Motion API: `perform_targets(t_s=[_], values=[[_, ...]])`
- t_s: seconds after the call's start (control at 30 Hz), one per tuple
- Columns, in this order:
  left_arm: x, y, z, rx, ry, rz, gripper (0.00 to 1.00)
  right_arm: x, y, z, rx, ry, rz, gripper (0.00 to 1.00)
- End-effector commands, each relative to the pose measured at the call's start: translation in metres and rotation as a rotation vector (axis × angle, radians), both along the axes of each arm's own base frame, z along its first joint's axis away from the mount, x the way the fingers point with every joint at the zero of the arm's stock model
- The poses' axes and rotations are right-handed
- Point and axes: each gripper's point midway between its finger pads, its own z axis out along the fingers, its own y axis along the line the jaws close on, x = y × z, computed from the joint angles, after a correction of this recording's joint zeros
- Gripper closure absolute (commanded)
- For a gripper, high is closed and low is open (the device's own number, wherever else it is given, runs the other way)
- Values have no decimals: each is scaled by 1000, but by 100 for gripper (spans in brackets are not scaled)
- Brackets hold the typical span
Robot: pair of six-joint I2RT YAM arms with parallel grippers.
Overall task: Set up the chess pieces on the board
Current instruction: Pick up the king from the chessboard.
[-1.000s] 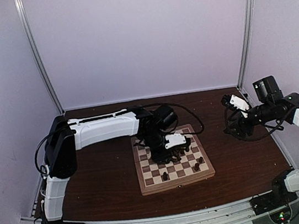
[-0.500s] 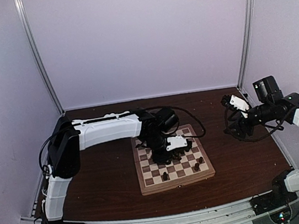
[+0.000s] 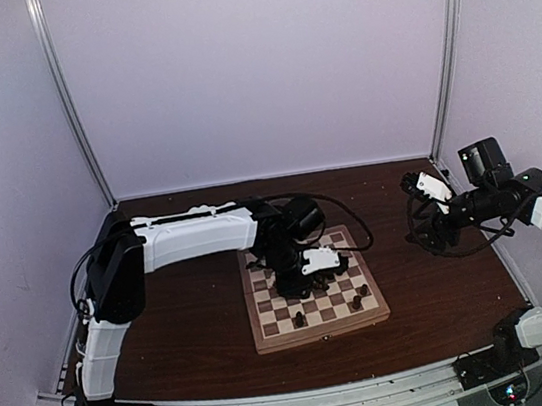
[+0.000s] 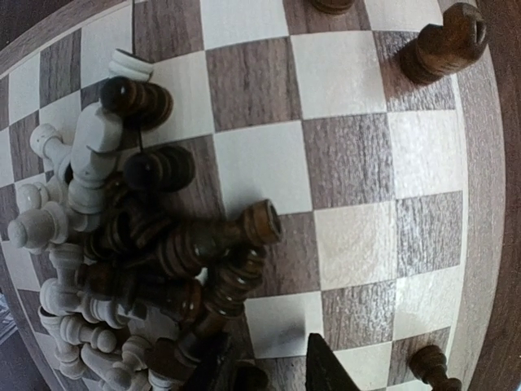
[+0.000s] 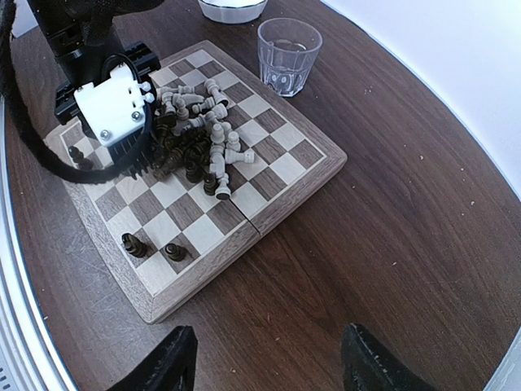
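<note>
The board (image 3: 321, 331) lies in the middle of the table, with a pile of dark and cream chess pieces (image 3: 314, 276) lying on its far half. My left gripper (image 3: 294, 282) hangs low over this pile. In the left wrist view the pile (image 4: 146, 269) fills the left side. My left gripper (image 4: 269, 373) stands partly shut at the pile's edge, and a dark piece (image 4: 244, 379) lies by its left finger. My right gripper (image 5: 264, 366) is open and empty over bare table to the right of the board (image 5: 301, 191). The pile also shows in the right wrist view (image 5: 191, 134).
A few dark pieces stand upright near the board's edges (image 5: 134, 244) (image 5: 173, 251) (image 4: 444, 41) (image 4: 427, 362). A clear glass (image 5: 289, 53) stands on the table just beyond the board's far corner, and a white round object (image 5: 232, 8) sits behind it.
My left gripper has shifted slightly right over the pile. The right arm has not moved.
</note>
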Motion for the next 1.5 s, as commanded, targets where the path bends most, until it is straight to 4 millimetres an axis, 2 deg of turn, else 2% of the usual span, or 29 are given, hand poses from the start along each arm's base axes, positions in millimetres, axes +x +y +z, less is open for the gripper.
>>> perform_targets(t_s=[0.0, 0.2, 0.33, 0.53, 0.77, 0.93, 1.27, 1.47], values=[[4, -6, 27, -58, -49, -14, 68, 0, -2, -3, -6, 6, -5, 37], [12, -18, 35, -120, -64, -26, 64, -1, -2, -4, -5, 7, -4, 37], [17, -21, 28, -106, -84, -41, 60, -1, -2, -4, -6, 7, -5, 37], [19, -18, 18, -79, -87, -41, 61, -1, -2, -5, -7, 9, -3, 37], [22, -21, 22, -95, -117, -65, 58, 0, -1, -6, -8, 18, 0, 37], [25, -19, 4, -59, -121, -75, 58, 0, -2, -6, -8, 16, -1, 37], [21, -4, -14, 11, -83, -28, 63, -1, -2, -6, -9, 17, 1, 37], [16, -2, -11, 9, -64, -26, 69, -1, -2, -6, -8, 17, 1, 37]])
